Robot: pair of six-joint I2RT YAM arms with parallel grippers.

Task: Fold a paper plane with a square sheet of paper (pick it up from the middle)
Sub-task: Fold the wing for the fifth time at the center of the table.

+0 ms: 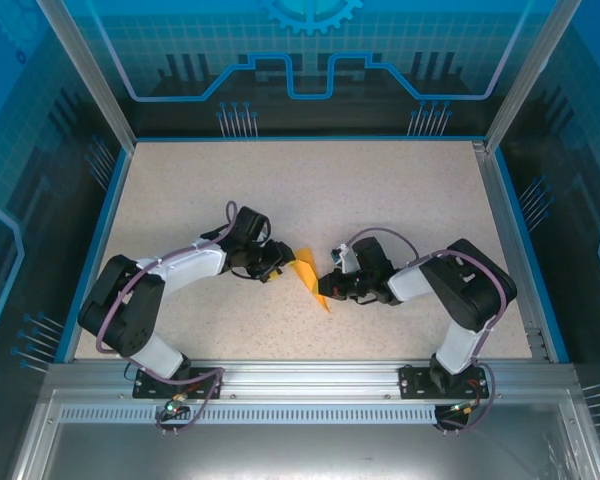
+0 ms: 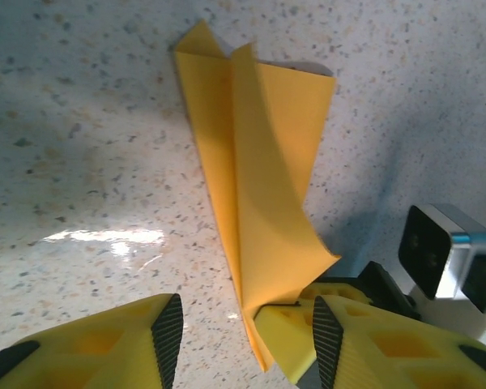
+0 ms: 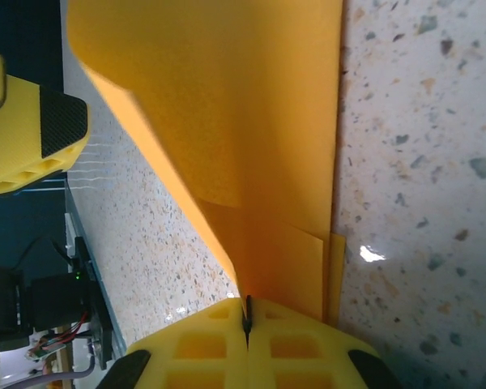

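The orange paper is folded into a narrow pointed wedge lying mid-table between both grippers. In the left wrist view the paper rests on the speckled top with one flap lifted off it. My right gripper is shut on that raised flap near the narrow end; its closed yellow fingertips pinch the sheet. My left gripper is open, its ribbed pads above the table beside the paper's wide far end. From above, the left gripper sits just left of the paper.
The speckled table is bordered by a blue rim and tinted enclosure walls. A metal rail with both arm bases runs along the near edge. The right wrist camera is close to my left fingers.
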